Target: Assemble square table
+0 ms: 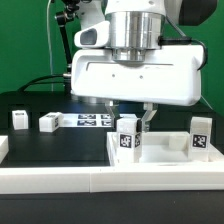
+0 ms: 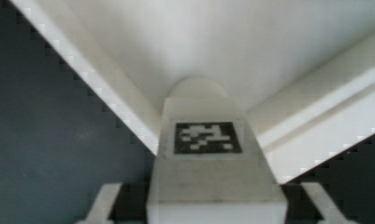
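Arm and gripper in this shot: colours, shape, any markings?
The gripper has a wide white boxy body with rounded corners and short light grey fingers beneath. A silver cylindrical flange sits above it. The arm behind is white with black joint parts. No markings can be made out.

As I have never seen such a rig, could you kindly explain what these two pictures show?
The big white machine is a robot arm with a two-finger gripper. One picture comes from a camera off the arm. The other comes from a camera on its wrist, looking along the fingers. On the black table lies the top of the square table, a white tray with a raised rim. The gripper is closed on a tagged leg, upright at a corner of the top. A second leg stands at the exterior view's right. Two more legs lie on the table near the flat marker board.
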Action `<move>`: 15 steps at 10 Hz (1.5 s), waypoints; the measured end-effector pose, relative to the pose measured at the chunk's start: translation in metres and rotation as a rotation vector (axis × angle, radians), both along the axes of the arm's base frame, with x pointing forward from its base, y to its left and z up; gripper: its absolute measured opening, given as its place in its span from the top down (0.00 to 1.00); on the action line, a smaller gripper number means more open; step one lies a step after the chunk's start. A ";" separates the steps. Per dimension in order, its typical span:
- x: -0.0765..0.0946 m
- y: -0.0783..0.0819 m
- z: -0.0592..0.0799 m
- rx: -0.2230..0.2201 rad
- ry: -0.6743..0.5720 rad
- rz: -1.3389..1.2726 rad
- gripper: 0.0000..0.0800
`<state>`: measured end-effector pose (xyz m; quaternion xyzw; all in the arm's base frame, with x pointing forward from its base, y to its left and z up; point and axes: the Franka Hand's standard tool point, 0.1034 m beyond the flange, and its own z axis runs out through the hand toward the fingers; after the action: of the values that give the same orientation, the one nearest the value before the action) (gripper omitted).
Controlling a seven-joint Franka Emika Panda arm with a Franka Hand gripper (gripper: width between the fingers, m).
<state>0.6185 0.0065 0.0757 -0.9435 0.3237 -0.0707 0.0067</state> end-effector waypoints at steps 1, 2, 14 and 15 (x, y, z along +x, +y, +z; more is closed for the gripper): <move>0.000 -0.001 0.000 0.031 -0.028 -0.156 0.64; -0.001 -0.002 0.000 0.048 -0.051 -0.268 0.64; 0.000 0.003 0.002 0.179 -0.054 -1.033 0.63; 0.000 0.003 0.002 0.180 -0.052 -1.045 0.63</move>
<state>0.6184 0.0095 0.0781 -0.6499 0.7554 -0.0598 0.0594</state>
